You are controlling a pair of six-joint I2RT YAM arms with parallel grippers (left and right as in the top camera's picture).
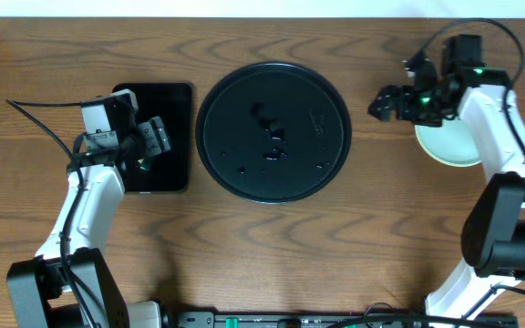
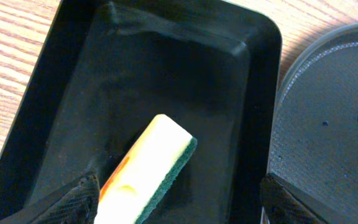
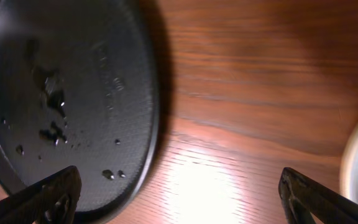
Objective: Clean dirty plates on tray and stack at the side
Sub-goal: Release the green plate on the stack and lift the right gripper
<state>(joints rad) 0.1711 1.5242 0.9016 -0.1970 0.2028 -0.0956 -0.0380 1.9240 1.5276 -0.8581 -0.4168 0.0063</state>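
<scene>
The tray (image 1: 272,130) in the middle of the table (image 1: 272,260) carries no plates, only a few dark droplets and specks on its floor, so the washing part looks finished to me. The plates (image 1: 447,148) sit well off to the right of it, a pale round edge showing under the right arm (how many are stacked there I cannot tell, since the arm covers most of it). That would be the "side" the task asks for, apart from the wet tray.

The right gripper (image 1: 386,103) hangs between tray and plates, over bare wood. Its fingers (image 3: 45,199) are spread wide with nothing between them. In its wrist view the tray rim is at the left and a sliver of plate at the far right. I read that as a hand with nothing left to carry.

Over on the left, the sponge (image 2: 145,171) lies in the small tray (image 2: 166,68), yellow face up and stained orange, green scrub side to the right. The left gripper (image 1: 156,137) hovers over it with jaws wide apart, one finger just beside the sponge and not pinching it. It seems a sensible parking spot for the tool, as it keeps the mess off the wood.
</scene>
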